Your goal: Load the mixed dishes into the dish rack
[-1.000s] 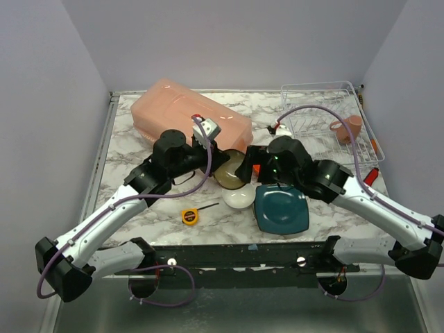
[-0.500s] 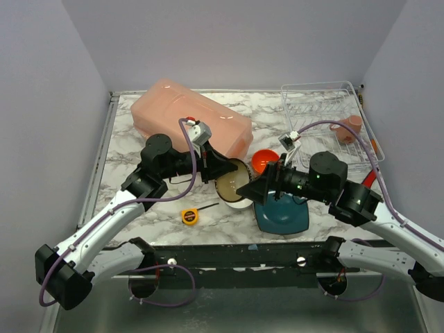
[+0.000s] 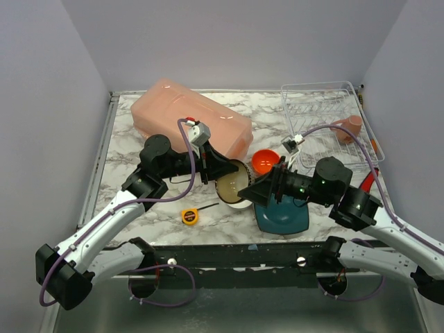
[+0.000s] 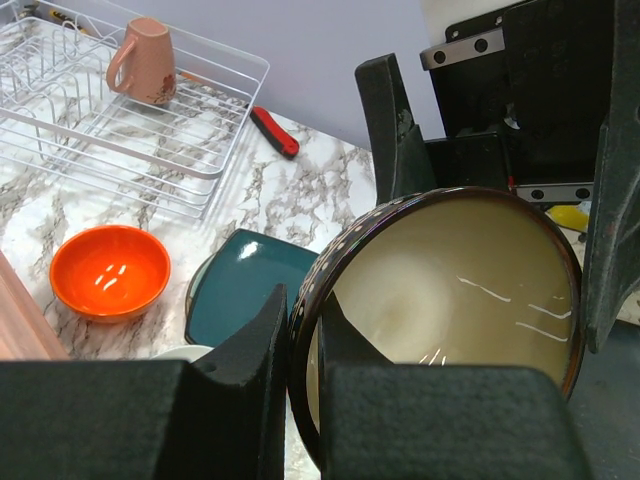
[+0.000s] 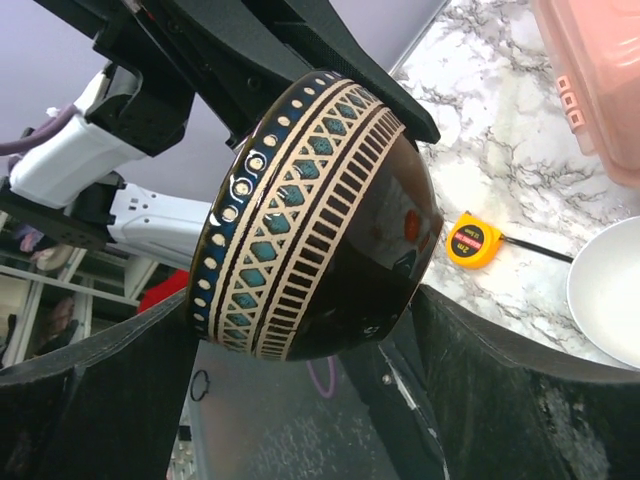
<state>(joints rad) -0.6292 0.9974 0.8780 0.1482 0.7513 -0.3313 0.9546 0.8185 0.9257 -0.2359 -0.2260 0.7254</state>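
Across the worktop, at its far right corner, aim for the dish rack. Hold the dark bowl on edge in mid-air near the front, rim clenched in the left claw. Close the spread, empty right claw round its belly before letting go.

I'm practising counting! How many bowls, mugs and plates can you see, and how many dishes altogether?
Bowls: 3 (dark bowl, orange bowl, white bowl)
Mugs: 1 (pink mug)
Plates: 1 (teal plate)
Total: 5
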